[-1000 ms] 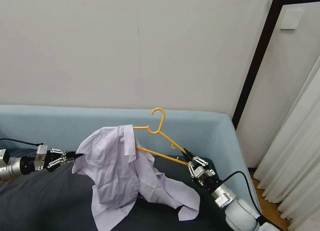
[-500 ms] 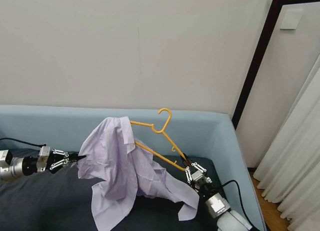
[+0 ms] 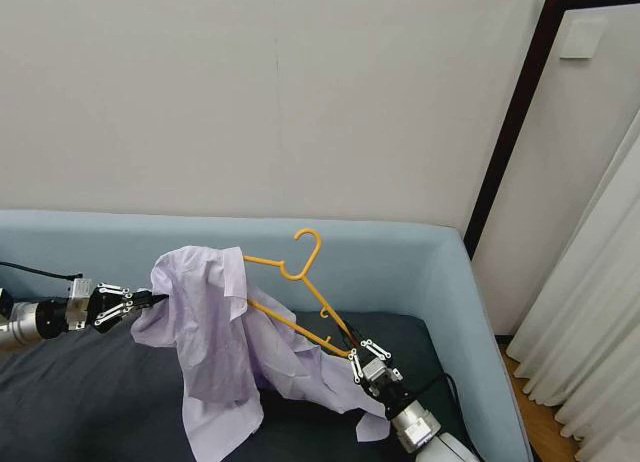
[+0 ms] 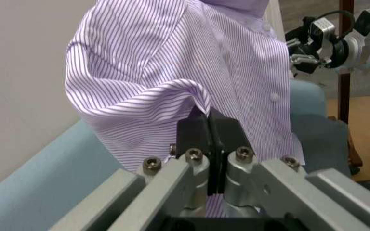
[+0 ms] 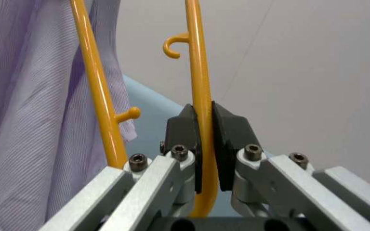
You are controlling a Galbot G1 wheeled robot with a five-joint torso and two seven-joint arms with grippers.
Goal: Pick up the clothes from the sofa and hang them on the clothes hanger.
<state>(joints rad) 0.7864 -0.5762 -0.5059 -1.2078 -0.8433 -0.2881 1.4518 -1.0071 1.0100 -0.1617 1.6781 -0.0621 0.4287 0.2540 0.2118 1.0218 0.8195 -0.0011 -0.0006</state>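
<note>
Shirts: one, a purple-striped shirt.
Hangers: one, an orange hanger.
Side hooks on the hanger: two small side hooks counted in the right wrist view.
Claws: two, the left claw and the right claw.
Sofas: one, a light-blue sofa.
Curtains: one white curtain.
Door frames: one dark door frame.

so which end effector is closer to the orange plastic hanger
Right. The right end effector is clamped on the orange plastic hanger at its lower right end. The left end effector pinches the lilac striped shirt draped over it, off to the hanger's left.
</note>
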